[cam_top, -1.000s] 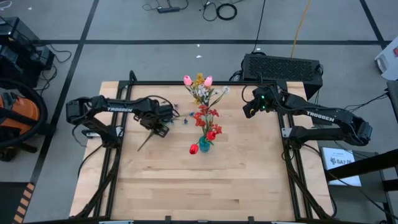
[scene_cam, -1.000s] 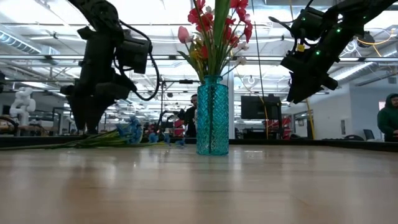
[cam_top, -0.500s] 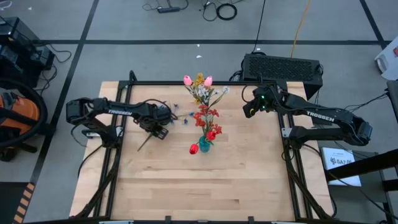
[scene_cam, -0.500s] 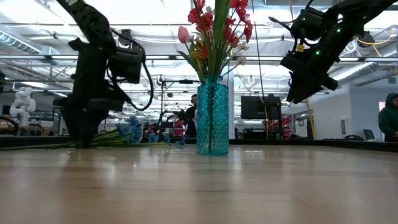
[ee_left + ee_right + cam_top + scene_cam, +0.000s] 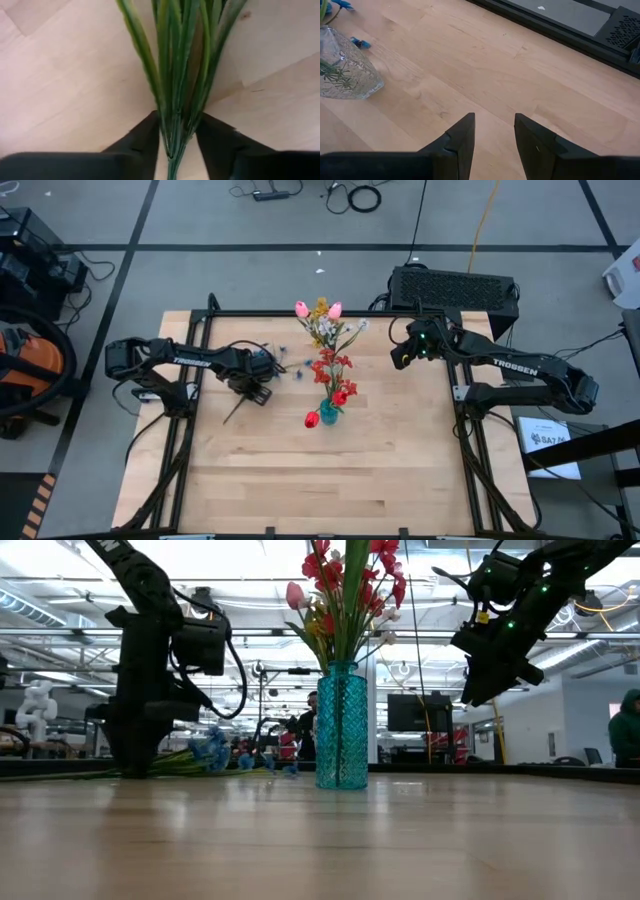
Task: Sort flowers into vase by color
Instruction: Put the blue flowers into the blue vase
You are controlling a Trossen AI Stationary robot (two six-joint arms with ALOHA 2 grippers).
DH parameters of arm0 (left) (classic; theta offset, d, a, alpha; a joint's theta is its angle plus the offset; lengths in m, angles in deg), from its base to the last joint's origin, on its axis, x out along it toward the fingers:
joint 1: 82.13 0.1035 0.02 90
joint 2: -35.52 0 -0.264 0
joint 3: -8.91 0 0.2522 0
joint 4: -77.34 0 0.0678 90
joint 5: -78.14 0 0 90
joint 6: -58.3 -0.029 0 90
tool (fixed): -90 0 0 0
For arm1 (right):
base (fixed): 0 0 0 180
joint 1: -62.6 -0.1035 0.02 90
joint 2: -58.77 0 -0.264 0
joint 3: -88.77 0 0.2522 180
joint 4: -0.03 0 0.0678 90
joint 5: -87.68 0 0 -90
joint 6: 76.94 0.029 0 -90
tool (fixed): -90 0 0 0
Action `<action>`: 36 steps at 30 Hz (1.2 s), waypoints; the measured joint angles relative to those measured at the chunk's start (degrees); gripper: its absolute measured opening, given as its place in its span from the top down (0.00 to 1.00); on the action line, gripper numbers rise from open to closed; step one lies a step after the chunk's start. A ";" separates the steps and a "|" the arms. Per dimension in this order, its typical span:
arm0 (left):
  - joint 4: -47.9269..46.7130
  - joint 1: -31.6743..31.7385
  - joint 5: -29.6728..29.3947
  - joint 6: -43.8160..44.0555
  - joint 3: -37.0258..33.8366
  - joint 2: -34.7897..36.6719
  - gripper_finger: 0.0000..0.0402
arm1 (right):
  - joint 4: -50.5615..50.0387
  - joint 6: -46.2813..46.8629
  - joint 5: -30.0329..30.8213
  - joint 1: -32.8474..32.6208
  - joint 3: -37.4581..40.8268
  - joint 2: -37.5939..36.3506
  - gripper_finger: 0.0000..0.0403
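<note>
The wooden table (image 5: 330,470) carries both dark arms, each marked TROSSEN in white. The right gripper (image 5: 400,356) hangs above the table's far right part, fingers (image 5: 462,137) spread with nothing between them. At centre stands the teal glass vase (image 5: 342,725), holding red, pink, yellow and white flowers (image 5: 345,585). The left gripper (image 5: 256,387) is down at the table, fingers (image 5: 142,142) closing around the green stems (image 5: 180,75) of the blue spray (image 5: 212,748) lying left of the vase.

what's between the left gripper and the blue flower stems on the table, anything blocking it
Nothing visible. The left gripper is down at the table with the green stems of the blue spray already running between its fingers. The right gripper hangs apart, open over bare wood.
</note>
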 joint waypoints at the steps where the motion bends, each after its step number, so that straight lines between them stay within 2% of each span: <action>1: 0.32 0.00 0.05 -0.02 -0.01 0.00 0.71 | 0.00 -0.01 0.00 0.00 0.00 0.00 0.68; 7: 1.82 0.00 0.06 -0.08 -0.01 0.00 0.94 | 0.01 0.00 0.00 0.01 0.00 0.00 0.68; 9: 1.81 0.04 -0.08 -0.03 0.01 0.00 0.97 | 0.02 0.01 0.00 0.00 0.00 0.00 0.68; 12: 1.80 0.08 0.48 -0.47 0.01 0.00 0.96 | 0.02 0.01 0.00 -0.02 0.00 0.00 0.68; 20: -0.68 0.13 1.72 -11.38 0.16 0.09 0.95 | 0.20 -0.17 -0.02 -0.02 0.02 0.00 0.68; 24: -0.87 0.13 1.94 -14.64 0.16 0.09 0.96 | 0.16 3.02 -0.35 -0.04 0.02 0.00 0.68; 31: 0.08 -0.06 1.96 -13.14 0.06 0.35 0.96 | -3.47 0.50 -0.09 -0.04 0.02 -0.02 0.68; 36: 2.47 -0.28 2.25 -13.66 -0.16 4.20 0.96 | -8.52 7.89 -0.71 -0.15 0.02 -0.02 0.68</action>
